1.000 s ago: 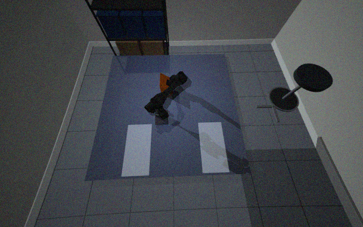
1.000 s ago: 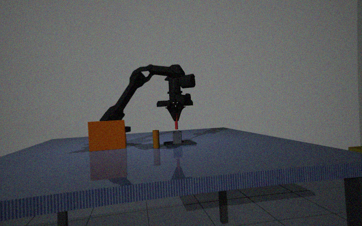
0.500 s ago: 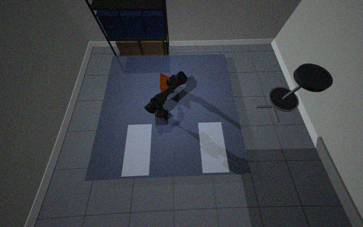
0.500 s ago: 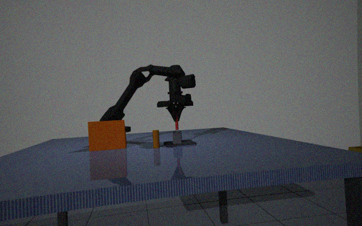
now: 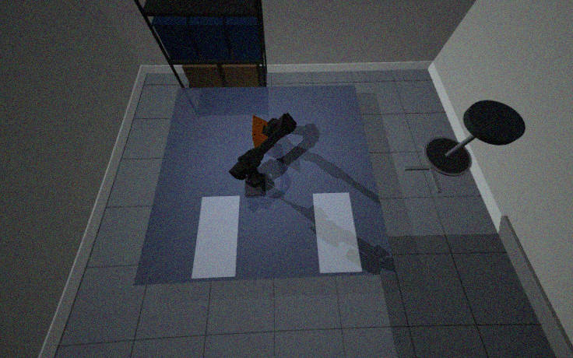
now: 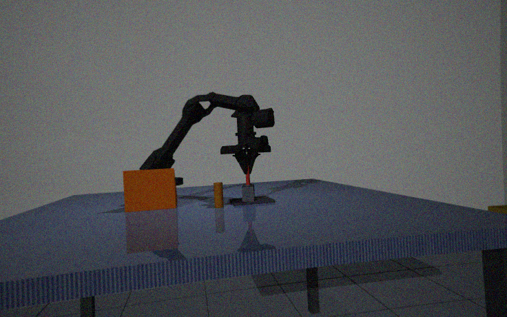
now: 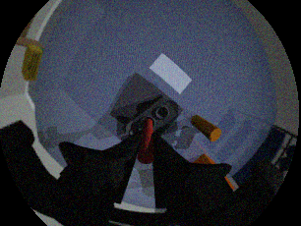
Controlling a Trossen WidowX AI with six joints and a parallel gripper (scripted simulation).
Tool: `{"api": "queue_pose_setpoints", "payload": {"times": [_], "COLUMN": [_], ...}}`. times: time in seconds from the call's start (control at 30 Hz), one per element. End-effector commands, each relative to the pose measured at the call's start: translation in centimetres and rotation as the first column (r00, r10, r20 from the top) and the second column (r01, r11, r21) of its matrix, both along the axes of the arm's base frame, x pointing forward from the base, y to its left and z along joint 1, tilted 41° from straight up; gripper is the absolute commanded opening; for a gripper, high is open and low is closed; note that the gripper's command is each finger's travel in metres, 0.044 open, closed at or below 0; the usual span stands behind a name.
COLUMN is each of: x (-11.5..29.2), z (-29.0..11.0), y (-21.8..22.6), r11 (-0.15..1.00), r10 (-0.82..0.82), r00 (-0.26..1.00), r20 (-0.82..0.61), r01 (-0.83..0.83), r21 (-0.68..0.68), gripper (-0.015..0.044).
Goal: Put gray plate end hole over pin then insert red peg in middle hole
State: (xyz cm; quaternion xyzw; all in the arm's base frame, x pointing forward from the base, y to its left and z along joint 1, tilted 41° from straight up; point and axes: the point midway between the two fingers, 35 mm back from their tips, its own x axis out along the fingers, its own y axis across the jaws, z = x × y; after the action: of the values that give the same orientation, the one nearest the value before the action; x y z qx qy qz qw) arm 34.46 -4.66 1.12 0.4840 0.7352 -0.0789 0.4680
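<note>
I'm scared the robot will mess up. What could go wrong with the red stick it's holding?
The red peg is pinched in the gripper, right above the gray plate. If its tip is a bit off the middle hole, it could jam on the edge or push the plate crooked. If the gripper lets go too early, the peg could tip over. The orange cylinder stands close by and could get bumped.
</note>
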Motion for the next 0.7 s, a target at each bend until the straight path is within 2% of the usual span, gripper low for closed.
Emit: {"api": "queue_pose_setpoints", "payload": {"times": [0.0, 0.67], "x": [0.02, -0.23], "z": [0.04, -0.03], "y": [-0.02, 0.22], "r11": [1.0, 1.0], "r10": [0.0, 0.0], "r00": [1.0, 1.0], "r20": [0.001, 0.001], "r01": [0.0, 0.0], "r21": [0.0, 0.0], "gripper": [0.0, 0.0]}}
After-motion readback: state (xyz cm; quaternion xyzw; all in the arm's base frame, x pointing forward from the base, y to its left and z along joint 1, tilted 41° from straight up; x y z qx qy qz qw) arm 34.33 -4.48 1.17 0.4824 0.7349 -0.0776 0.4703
